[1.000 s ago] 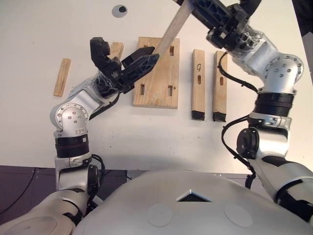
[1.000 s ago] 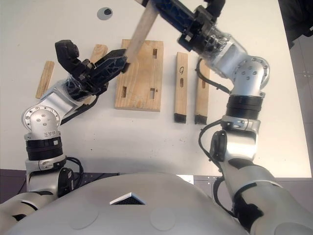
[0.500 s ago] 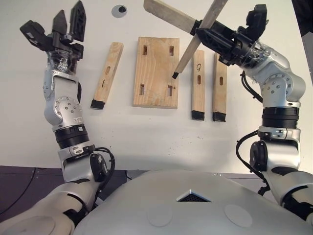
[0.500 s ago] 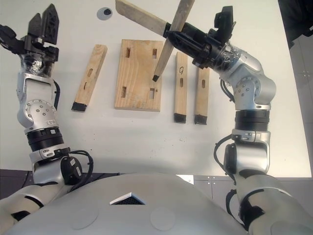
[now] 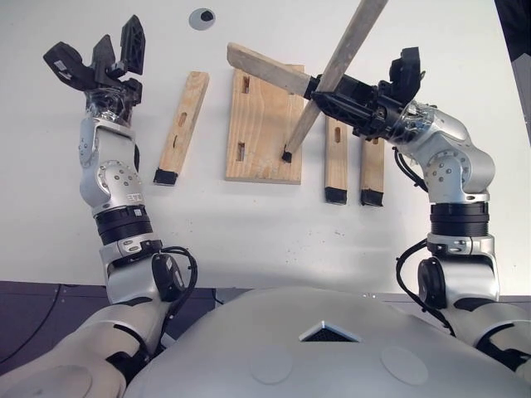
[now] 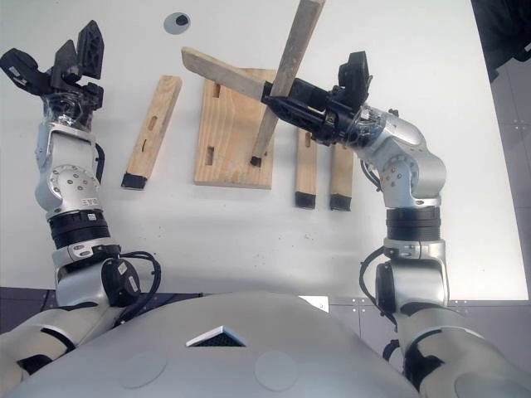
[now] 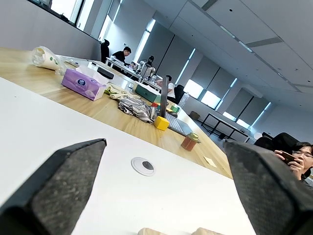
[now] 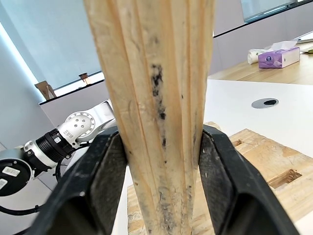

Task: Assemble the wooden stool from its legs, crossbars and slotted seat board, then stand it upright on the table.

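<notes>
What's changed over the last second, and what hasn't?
The left hand, open, pulled away from the seat board and swung up to the far left. The right hand, shut on the leg with its crossbar, brought the leg's black tip down to the board's near-right slot. The board and three loose legs lie as before.

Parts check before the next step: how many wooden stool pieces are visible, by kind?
Legs: 4: left leg, middle leg, rightmost leg lying flat, held leg in right gripper
Crossbar: 1
Seat board: 1
Total: 6
</notes>
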### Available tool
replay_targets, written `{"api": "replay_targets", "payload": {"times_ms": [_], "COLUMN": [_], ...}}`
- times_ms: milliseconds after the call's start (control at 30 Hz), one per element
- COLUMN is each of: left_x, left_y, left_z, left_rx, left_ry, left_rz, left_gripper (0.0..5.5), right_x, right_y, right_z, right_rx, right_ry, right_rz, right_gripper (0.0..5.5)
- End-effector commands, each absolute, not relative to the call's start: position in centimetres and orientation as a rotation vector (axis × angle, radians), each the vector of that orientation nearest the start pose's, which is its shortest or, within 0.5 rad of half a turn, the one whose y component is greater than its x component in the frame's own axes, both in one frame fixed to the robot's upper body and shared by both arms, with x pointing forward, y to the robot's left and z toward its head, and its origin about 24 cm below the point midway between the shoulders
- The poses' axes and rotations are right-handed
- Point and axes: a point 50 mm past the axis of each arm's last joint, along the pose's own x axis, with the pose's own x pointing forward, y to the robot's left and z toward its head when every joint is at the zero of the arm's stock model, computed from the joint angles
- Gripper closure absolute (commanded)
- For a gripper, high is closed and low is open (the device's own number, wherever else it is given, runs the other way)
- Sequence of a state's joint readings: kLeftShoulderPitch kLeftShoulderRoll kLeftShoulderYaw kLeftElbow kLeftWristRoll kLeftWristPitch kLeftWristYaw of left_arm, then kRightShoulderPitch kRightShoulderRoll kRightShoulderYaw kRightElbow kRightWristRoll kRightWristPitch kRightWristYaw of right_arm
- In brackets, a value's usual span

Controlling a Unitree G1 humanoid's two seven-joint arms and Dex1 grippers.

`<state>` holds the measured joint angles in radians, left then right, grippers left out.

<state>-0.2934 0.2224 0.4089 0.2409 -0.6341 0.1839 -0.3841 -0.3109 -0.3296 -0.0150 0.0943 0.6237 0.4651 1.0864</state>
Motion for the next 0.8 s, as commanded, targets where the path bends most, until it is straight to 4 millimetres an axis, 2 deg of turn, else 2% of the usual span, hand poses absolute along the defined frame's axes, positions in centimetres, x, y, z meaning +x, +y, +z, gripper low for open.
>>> {"api": "replay_targets", "payload": {"times_ms": [33,133,300,433,533,667,800], "left_x": [29.7,29.6,29.5,29.3,29.1,28.8,28.5], "left_y": [25.4,25.5,25.6,25.3,24.9,25.0,24.9], "left_z": [8.1,7.9,7.9,7.4,7.1,6.7,6.4], "left_rx": [-0.534,-0.545,-0.554,-0.563,-0.56,-0.561,-0.563], "left_ry": [-0.114,-0.108,-0.107,-0.099,-0.088,-0.083,-0.081], "left_rz": [-0.087,-0.083,-0.07,-0.059,-0.064,-0.048,-0.038], "left_gripper": [1.11,1.11,1.11,1.11,1.11,1.11,1.11], "right_x": [27.5,27.5,27.9,28.9,28.7,27.5,27.6], "right_y": [-15.2,-15.3,-15.5,-15.2,-14.4,-14.0,-13.7], "right_z": [8.6,8.4,8.9,9.8,9.7,8.9,9.2], "right_rx": [0.308,0.239,0.007,-0.148,-0.274,-0.331,-0.359], "right_ry": [0.117,0.147,0.264,0.282,0.333,0.429,0.511], "right_rz": [1.208,1.244,1.367,1.371,1.393,1.418,1.388], "right_gripper": [3.45,3.45,3.47,3.47,3.47,3.47,3.47]}}
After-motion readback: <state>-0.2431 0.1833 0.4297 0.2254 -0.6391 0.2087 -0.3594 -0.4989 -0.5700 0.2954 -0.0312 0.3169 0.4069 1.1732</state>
